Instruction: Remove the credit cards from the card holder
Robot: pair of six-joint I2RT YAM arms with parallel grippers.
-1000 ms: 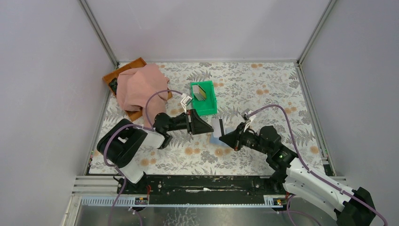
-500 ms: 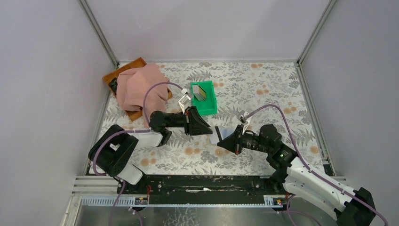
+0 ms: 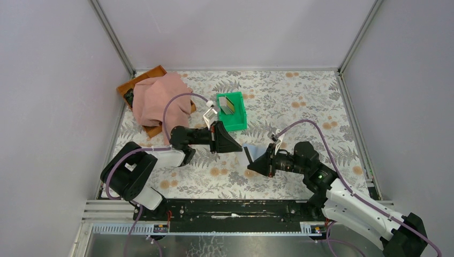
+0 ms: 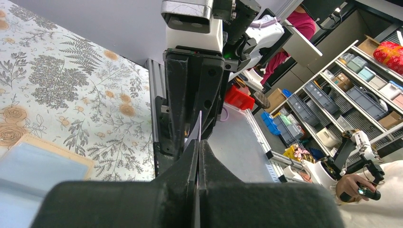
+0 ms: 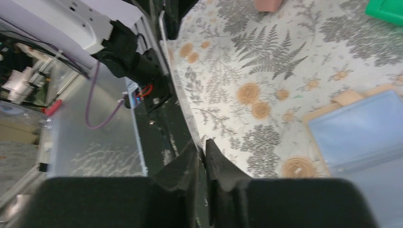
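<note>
Overhead view of a floral-patterned table (image 3: 300,101) with two black robot arms reaching in from the bottom edge. Just below the centre of the frame, the left gripper (image 3: 240,150) and right gripper (image 3: 251,168) point at each other, tips close together. Between them a thin pale card (image 3: 247,156) is held roughly flat.

In the left wrist view, the left gripper's fingers (image 4: 214,166) are pressed tightly together. A narrow white sliver of the card sticks out from between their tips, so this gripper is clenched on the card.

In the right wrist view, the right gripper's fingers (image 5: 223,166) stand a hairline apart. A pale edge runs into the slit, but it is impossible to tell whether they pinch it.

The card holder (image 3: 258,150) lies open and flat on the table, just right of the held card. Its pale blue inside faces up, with a tan border showing.

Above centre sits a green bin (image 3: 233,126) with more credit cards (image 3: 229,104) leaning inside it, one of them yellow.

At upper left, a pink cloth (image 3: 158,99) is heaped over a brown tray (image 3: 143,79).
</note>
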